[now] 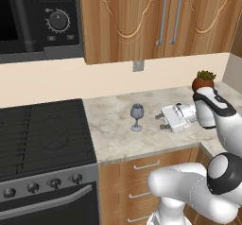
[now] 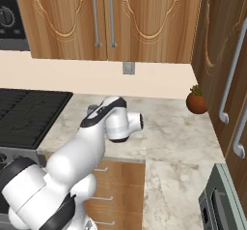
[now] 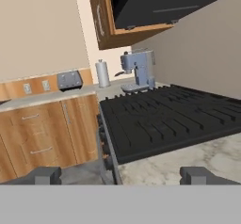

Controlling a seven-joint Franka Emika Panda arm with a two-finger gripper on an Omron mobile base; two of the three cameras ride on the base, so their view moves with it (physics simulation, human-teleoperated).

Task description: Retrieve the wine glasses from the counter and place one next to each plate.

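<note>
One translucent grey-blue wine glass (image 1: 136,116) stands upright on the beige marble counter (image 1: 118,141), just right of the stove. My gripper (image 1: 160,121) hovers low over the counter a short way to the right of the glass. It points left toward the glass, is open, and holds nothing. In the hand view the two dark fingertips (image 3: 44,175) stand wide apart with nothing between them, and the camera looks across the stove top. In the right base view my own arm stands in front of the spot where the glass is. The plates are out of view.
A black stove (image 1: 42,134) borders the counter on the left, under a microwave (image 1: 38,16). A small potted plant (image 1: 203,81) sits at the back right corner. Wooden wall cabinets (image 2: 111,21) hang above. A coffee machine (image 3: 137,70) stands beyond the stove.
</note>
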